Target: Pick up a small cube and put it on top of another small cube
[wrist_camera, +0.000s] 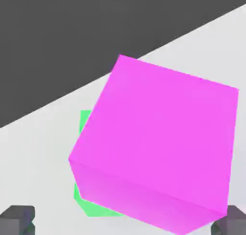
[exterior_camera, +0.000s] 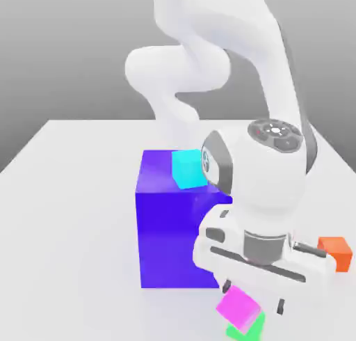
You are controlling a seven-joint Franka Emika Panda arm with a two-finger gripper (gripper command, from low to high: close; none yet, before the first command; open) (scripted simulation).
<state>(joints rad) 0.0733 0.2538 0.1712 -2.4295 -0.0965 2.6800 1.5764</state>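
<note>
Two cubes are stacking: magenta cube is sitting skewed on green cube, at 6 o'clock of the tool, whose fingers are standing released. Next: lifting straight up, clear.

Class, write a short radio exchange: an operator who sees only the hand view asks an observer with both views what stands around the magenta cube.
Operator: I see the magenta cube resting on the green cube. Is anything large nearby?
Observer: Yes. A big blue-violet block stands at the exterior view's left of that stack.
Operator: Is anything on that block?
Observer: A cyan cube sits on its top, near the front edge.
</note>
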